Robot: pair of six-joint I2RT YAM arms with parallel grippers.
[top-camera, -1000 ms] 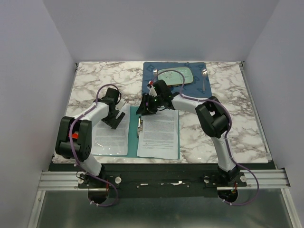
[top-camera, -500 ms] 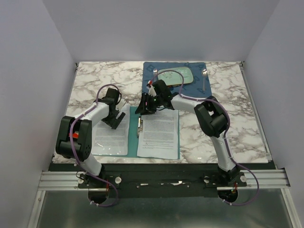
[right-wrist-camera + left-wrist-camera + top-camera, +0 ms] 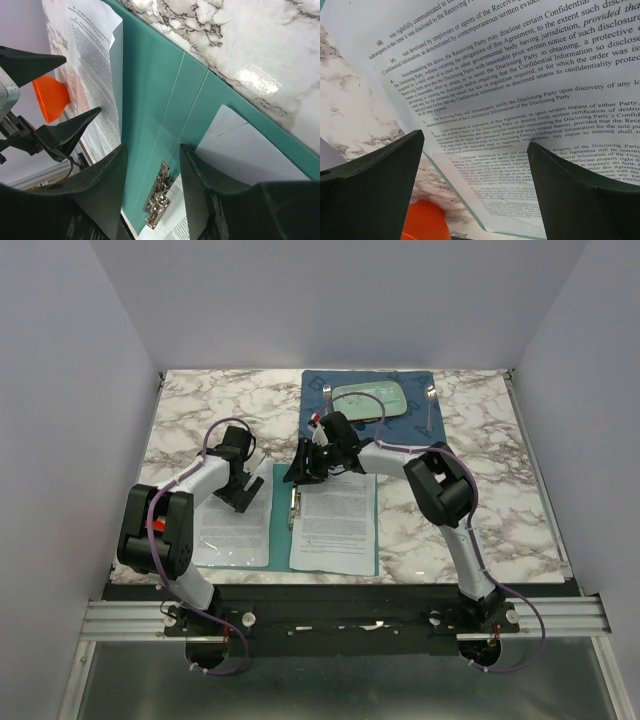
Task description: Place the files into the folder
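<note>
Seen from above, the right gripper (image 3: pixel 300 472) has been edged slightly toward the folder's (image 3: pixel 281 525) crease; the sheets (image 3: pixel 335 520) lie on both leaves. At the left wrist, the left gripper (image 3: pixel 475 140) is spread over print. At the right wrist, spread fingers hang over the crease; closing the folder is judged next.

Bright even light, marble glare, blurred foregrounds
</note>
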